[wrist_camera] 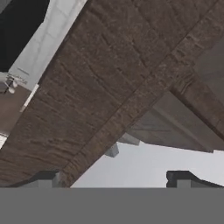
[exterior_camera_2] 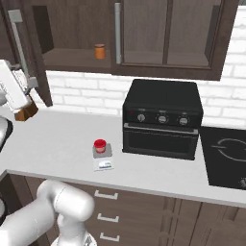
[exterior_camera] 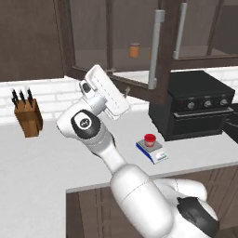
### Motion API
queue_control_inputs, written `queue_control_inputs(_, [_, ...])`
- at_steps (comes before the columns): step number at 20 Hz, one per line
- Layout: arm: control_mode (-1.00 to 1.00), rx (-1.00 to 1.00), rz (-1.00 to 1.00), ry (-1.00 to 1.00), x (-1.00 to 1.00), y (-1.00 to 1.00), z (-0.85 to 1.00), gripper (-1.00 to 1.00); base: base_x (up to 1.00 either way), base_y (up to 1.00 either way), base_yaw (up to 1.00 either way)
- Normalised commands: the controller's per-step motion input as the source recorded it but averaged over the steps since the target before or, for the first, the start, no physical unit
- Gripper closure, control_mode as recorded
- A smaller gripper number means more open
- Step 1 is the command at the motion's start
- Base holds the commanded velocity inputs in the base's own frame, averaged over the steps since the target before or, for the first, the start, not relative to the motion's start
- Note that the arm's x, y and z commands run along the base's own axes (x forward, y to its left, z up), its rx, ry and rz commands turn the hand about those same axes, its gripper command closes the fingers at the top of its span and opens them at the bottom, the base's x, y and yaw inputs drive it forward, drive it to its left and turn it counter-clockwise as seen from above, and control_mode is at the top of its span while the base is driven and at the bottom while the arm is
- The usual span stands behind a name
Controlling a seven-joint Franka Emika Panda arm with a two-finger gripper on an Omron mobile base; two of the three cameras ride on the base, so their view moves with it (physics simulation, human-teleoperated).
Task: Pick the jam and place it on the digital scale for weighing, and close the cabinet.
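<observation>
From the left base view, we see the small squat red jam jar standing on the flat blue-edged digital scale, while the dark brown glass-panelled cabinet door hangs open.

From the right base view, the white two-finger gripper sits beside that door's edge; we judge a glancing push could slide off.

From the hand view, the dark finger tips stand spread, holding nothing, close under the wood.

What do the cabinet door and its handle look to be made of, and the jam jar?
Cabinet door: dark brown wood, matte, grain showing up close, with what looks like a glass panel. Its bar handle: pale grey, likely brushed metal. Jam, sitting on the digital scale: glossy red, glass or plastic, cannot tell which.
</observation>
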Motion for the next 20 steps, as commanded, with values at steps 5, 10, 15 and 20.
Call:
queue_control_inputs(5, [-1.0,0.11,0.18,-0.01,0.68,-0.75,0.23,-1.0,0.0,0.0,0.0])
queue_control_inputs(10, [-1.0,0.09,0.15,0.0,0.75,-0.74,0.08,-1.0,0.0,0.0,0.0])
queue_control_inputs(15, [-1.0,0.07,0.08,0.02,0.69,-0.53,0.14,-1.0,0.0,0.0,0.0])
queue_control_inputs(20, [-1.0,0.08,0.07,0.12,0.75,-0.42,0.0,-1.0,0.0,0.0,0.0])
